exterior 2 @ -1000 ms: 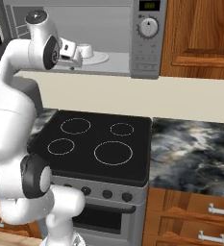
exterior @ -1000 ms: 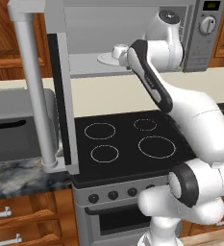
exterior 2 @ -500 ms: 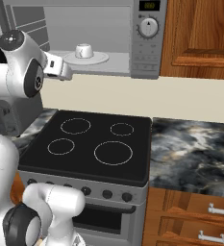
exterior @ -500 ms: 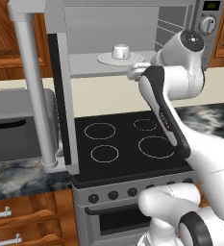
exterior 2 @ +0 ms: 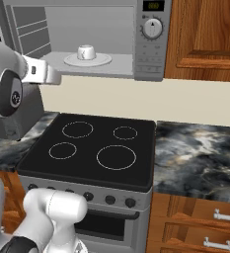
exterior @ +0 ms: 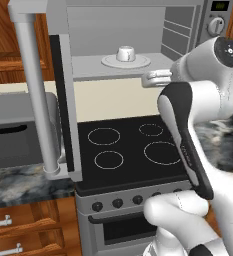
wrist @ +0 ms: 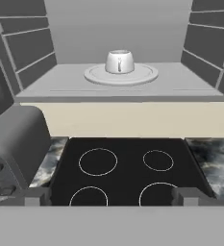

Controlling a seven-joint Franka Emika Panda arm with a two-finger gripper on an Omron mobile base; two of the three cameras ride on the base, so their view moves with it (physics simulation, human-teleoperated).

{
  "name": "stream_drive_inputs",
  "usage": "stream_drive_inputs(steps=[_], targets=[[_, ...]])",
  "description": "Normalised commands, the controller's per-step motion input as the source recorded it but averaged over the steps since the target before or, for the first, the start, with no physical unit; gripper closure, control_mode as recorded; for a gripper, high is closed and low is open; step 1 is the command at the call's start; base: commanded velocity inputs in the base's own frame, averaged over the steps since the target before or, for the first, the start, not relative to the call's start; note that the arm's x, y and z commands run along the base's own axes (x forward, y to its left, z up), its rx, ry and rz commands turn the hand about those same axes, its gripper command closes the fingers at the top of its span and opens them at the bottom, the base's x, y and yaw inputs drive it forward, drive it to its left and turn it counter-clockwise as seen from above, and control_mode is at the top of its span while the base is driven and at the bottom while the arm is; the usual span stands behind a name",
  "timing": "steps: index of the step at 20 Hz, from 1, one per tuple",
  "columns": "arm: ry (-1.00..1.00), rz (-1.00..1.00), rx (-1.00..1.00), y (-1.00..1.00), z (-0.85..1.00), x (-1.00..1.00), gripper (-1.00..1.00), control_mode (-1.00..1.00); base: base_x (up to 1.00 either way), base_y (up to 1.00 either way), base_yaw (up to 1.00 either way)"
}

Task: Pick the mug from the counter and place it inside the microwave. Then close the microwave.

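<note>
Currently the mug [exterior: 125, 52] sits upright on the white round plate [exterior: 108, 62] inside the microwave [exterior 2: 151, 49], roughly centred on it, handle facing the hand camera. Microwave door [exterior: 63, 105] hangs wide open, swung out to the left over the stove edge, its long bar handle [exterior: 35, 95] running down in front of the toaster oven [exterior: 13, 132]. Hand [wrist: 111, 197] is outside the cavity, in front of and below the opening, pointing in at it; its two fingertips [wrist: 183, 195] stand far apart at the bottom of the hand view with nothing between them, so it's spread wide and holding nothing. In the left base view the hand [exterior: 149, 78] shows just below the cavity floor, right of the mug, well apart from it. Black four-ring cooktop [exterior 2: 94, 150] lies below, with the dark marbled surface [exterior 2: 200, 155] on the right.
</note>
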Motion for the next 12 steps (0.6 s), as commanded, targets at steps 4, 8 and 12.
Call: stream_drive_inputs(steps=[4, 8, 12], targets=[[-0.05, 0.0, -0.03, 0.0, 0.26, -0.97, -1.0, -1.0, 0.0, 0.0, 0.0], [-0.1, 0.0, -0.01, 0.03, 0.27, -0.97, -1.0, -1.0, 0.0, 0.0, 0.0], [-0.17, 0.0, -0.01, 0.18, 0.1, -0.94, -1.0, -1.0, 0.0, 0.0, 0.0]])
